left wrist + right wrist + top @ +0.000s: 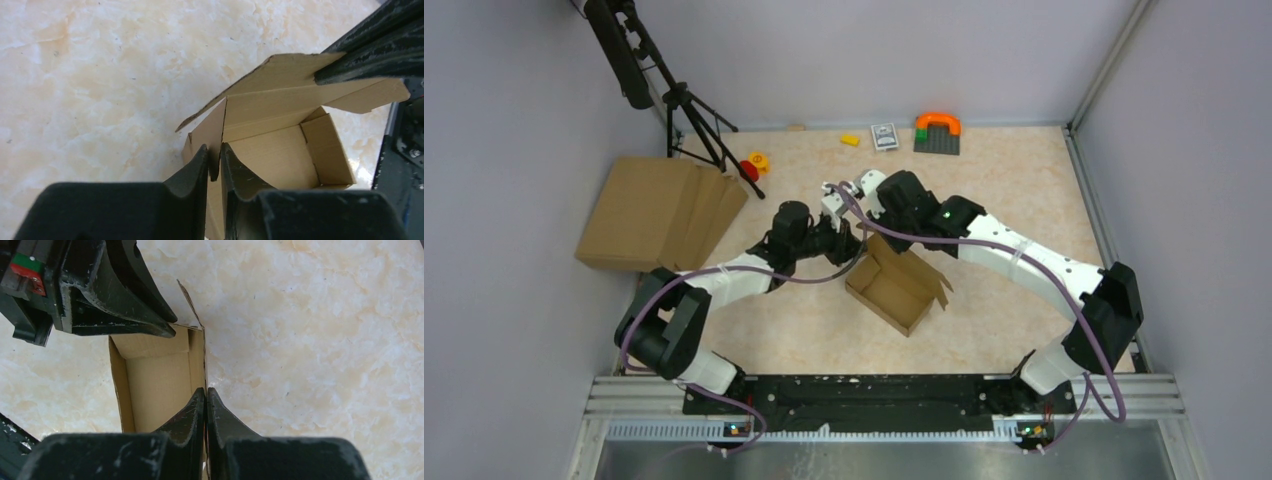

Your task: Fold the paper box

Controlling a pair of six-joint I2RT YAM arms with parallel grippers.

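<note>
The paper box (pixel 897 287), brown cardboard, stands open-topped at the table's middle, with flaps sticking out. In the left wrist view its floor (pixel 280 155) and upright walls show. My left gripper (pixel 214 147) is shut on a side flap (pixel 212 131) at the box's corner, and the flap's edge sits between the fingertips. My right gripper (pixel 206 390) is shut on the top edge of a long wall (pixel 198 360). Both grippers meet over the box's far-left end (pixel 861 243). The right fingers (pixel 370 50) show on the far wall in the left wrist view.
A bigger pile of flat brown cardboard (pixel 659 212) lies at the left. A black tripod (pixel 694 110) stands behind it, with red and yellow toys (pixel 754 165) at its foot. At the back wall are a yellow block (pixel 850 139), a small card box (pixel 884 135) and a grey plate with an orange arch (pixel 937 132).
</note>
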